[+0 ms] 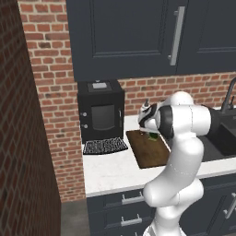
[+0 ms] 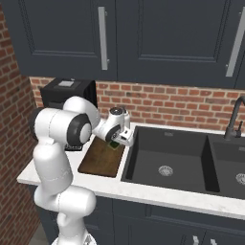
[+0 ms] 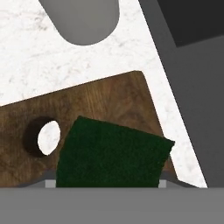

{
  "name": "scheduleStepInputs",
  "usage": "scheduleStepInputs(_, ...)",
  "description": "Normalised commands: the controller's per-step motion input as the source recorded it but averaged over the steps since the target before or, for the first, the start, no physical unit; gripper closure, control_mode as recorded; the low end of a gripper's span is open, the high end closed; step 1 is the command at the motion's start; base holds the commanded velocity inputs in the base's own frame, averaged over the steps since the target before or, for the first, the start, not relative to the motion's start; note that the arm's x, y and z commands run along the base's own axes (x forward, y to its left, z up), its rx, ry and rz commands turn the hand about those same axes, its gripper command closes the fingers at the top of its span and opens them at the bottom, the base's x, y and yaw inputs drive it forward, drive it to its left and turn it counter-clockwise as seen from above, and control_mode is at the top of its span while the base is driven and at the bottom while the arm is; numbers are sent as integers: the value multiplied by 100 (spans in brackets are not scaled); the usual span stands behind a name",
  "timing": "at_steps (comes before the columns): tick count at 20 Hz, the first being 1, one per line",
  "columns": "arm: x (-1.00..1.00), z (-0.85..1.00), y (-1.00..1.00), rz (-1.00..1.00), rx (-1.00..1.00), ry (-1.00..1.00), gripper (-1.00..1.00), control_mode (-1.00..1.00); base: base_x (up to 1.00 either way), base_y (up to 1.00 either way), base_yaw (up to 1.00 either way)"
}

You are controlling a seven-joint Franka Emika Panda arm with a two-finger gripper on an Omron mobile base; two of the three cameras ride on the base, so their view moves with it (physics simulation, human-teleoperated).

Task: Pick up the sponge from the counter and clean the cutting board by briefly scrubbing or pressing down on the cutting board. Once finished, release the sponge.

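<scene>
No legible text, label, brand or number on any surface in these views.

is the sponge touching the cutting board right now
Cannot tell. The hand view shows the sponge over the cutting board, but from above; both base views are too small to show contact or gap.

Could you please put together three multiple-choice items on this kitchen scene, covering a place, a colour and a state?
1. Where is the cutting board?
A. on the counter beside the sink
B. inside the sink
C. on the floor

2. What colour is the sponge's top?
A. red
B. dark green
C. white

3. How does the gripper stand?
A. wide open and far above the counter
B. shut on the sponge over the cutting board
C. shut on the faucet

Answers: 1 A, the board lies on white stone left of the basin; 2 B, the hand view shows a dark green face; 3 B, the sponge sits between the fingers above the board.
</scene>
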Motion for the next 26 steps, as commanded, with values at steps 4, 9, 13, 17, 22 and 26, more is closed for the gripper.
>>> scheduleStepInputs(4,13,-16,0,3,0,-5,100,-100,0,0,0)
scheduleStepInputs(9,0,-75,0,5,0,0,100,-100,0,0,0)
scheduleStepInputs(13,0,-42,0,7,0,0,100,-100,0,0,0)
scheduleStepInputs(17,0,0,12,13,0,0,100,-100,0,0,0)
scheduleStepInputs(22,0,6,30,15,0,0,100,-100,0,0,0)
scheduleStepInputs(26,0,2,35,12,0,0,100,-100,0,0,0)
